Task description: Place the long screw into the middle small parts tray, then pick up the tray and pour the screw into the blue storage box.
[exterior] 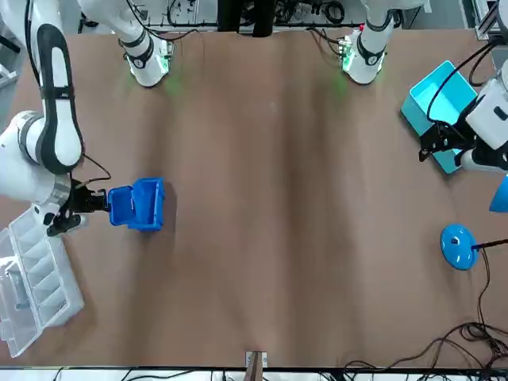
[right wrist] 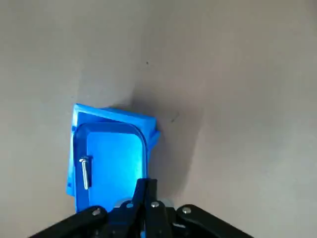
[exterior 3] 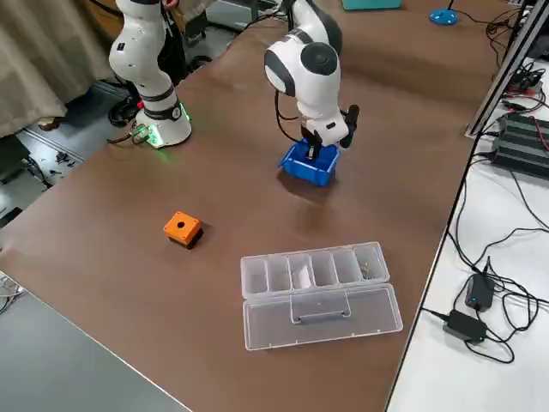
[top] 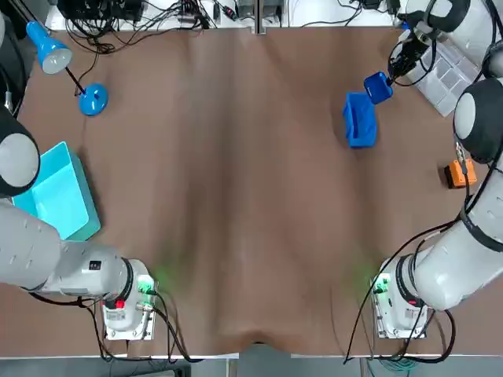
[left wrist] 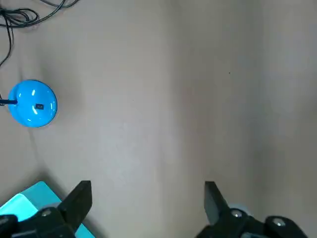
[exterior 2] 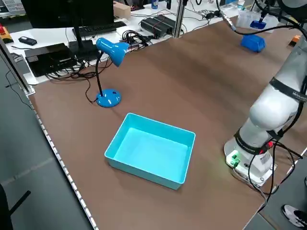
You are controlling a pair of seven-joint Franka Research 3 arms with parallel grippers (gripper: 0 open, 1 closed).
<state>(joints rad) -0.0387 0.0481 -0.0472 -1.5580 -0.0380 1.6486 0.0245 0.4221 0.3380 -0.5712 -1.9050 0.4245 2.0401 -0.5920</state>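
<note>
Pinching one rim of the small blue tray, my right pincer is gripping with its fingers drawn almost together, only the tray's wall between them. The long screw is lying flat inside the tray, close along one side wall, in the lower left of my right wrist frame. Past the tray's far rim, an edge of the blue storage box is peeking out, casting a shadow on the brown table.

From overhead, all this is sitting in the upper right of the frame: the right pincer is carrying the tray just beside the box, toward the frame's top right. Whether tray and box are touching I cannot tell. A clear compartment case is lying near the right edge, and an orange block is resting lower down that edge.

My left pincer is hanging wide open over bare table, holding nothing. A corner of the turquoise box is showing at that frame's lower left, and the blue lamp base is standing at its left edge.
</note>
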